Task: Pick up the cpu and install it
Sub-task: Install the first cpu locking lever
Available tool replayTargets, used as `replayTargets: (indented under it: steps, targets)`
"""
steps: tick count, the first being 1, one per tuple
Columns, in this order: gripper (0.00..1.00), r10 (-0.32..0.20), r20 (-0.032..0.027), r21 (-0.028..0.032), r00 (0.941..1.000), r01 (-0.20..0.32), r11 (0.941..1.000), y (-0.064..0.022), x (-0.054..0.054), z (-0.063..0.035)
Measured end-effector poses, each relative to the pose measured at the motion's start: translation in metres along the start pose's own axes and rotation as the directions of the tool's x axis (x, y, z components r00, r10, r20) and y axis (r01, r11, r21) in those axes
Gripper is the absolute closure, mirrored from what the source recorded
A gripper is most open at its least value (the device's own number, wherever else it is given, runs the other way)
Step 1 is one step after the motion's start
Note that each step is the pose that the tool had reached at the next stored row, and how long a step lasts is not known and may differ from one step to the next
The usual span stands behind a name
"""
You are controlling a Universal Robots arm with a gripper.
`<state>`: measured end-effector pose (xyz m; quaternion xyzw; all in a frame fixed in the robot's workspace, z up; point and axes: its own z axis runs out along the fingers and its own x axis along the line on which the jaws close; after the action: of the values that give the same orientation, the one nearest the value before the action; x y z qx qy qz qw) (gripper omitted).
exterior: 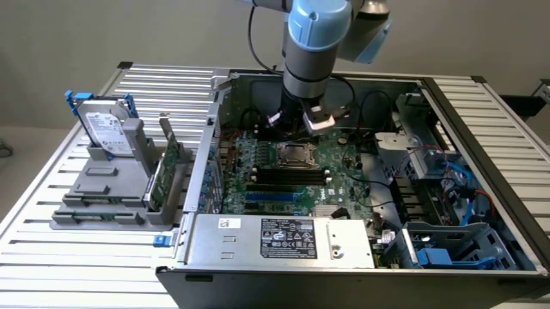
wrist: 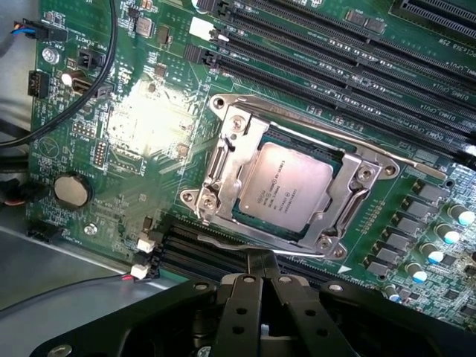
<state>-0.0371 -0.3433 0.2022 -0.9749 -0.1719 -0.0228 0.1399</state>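
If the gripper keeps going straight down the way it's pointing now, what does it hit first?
Probably the metal socket frame holding the cpu. In the wrist view the shut gripper points at the frame's near edge, beside the black memory slots, with nothing between; depth is hard to judge, so it could land on that edge rather than the chip.

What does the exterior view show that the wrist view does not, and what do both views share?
Exterior view alone: the robot arm above the open computer case, the hard drive standing upright in a grey holder on the exterior view's left, and the power supply.

Wrist view alone: the printed text on the cpu, and the shut tool just beside the socket frame, holding nothing.

Both: the cpu lying in its socket on the green motherboard, with black memory slots alongside.
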Motion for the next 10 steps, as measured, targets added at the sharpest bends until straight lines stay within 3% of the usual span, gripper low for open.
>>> replayTargets:
  steps: [10]
  targets:
    - [0.89,0.000,0.0015,-0.0041,1.0000,0.000,1.0000,0.0011,0.0001,0.0035]
